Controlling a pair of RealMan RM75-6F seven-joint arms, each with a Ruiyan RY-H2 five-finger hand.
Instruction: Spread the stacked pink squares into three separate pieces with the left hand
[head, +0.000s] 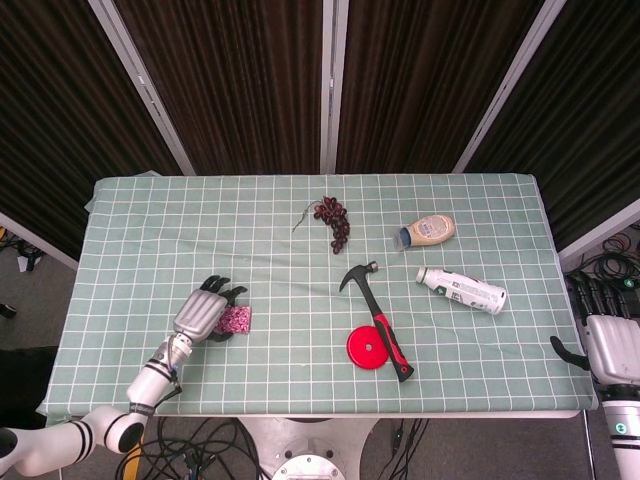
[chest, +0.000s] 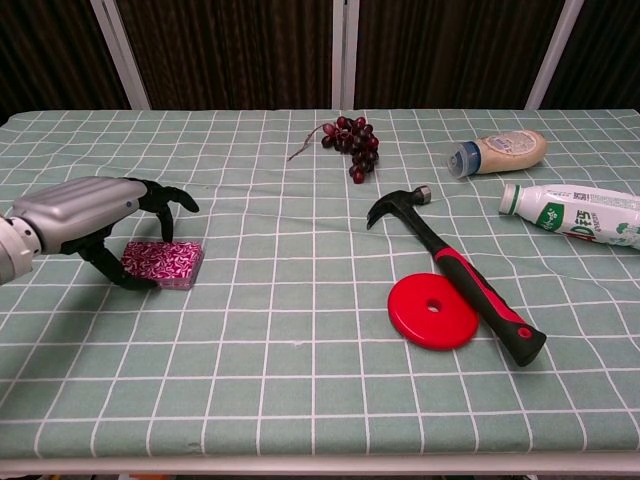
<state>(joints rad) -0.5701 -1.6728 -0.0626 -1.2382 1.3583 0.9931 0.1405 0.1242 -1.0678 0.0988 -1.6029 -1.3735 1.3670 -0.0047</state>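
Hammer (chest: 450, 262) beside disc (chest: 432, 311); grapes (chest: 350, 134) behind.

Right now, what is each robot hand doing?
Left hand: fingers arched over the stack of pink patterned squares; grip cannot be told.
Right hand: off the table's edge, holding nothing.

The left hand (chest: 95, 215) had a silver-grey back shell and black fingers on a white, black-ringed forearm. At four o'clock, the right hand (head: 607, 340) looked alike: grey shell, black fingers.

You can see green printing on the white bottle (chest: 575, 214) at the right edge of the frame, but it is too small to read.
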